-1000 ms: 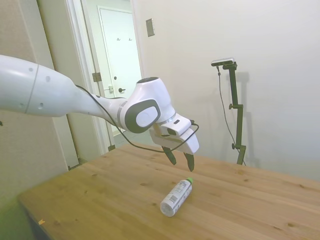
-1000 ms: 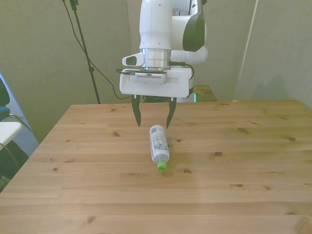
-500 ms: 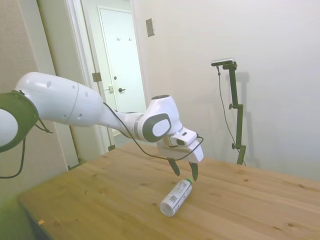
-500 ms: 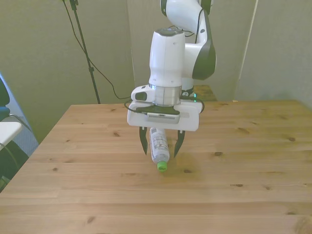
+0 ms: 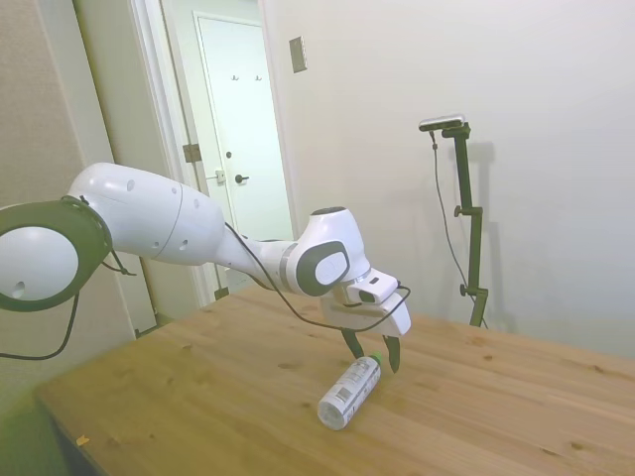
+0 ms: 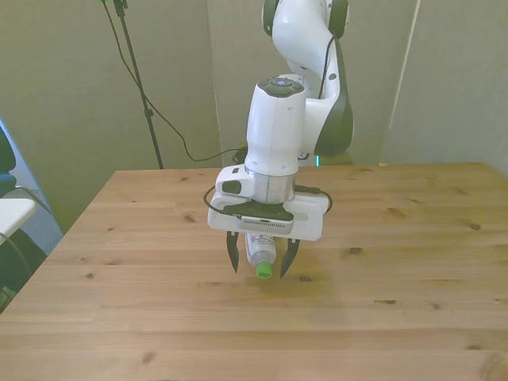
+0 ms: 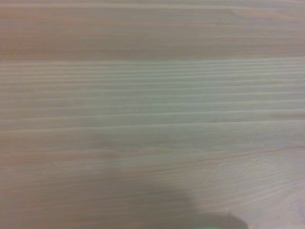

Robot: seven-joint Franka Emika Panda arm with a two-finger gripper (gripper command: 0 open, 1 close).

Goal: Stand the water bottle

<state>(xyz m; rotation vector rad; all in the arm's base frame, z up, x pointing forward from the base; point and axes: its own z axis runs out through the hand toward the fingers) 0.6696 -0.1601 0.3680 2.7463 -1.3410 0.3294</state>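
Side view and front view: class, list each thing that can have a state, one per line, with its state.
water bottle: lying on its side on the table, green cap on.
gripper: open, fingers either side of the bottle's cap end, not closed on it.
door: shut.

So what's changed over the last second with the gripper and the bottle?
The white two-finger gripper has come down and forward from above the table; its open fingers now straddle the cap end of the small clear plastic water bottle with the green cap, without closing. The bottle has stayed lying on the wooden table.
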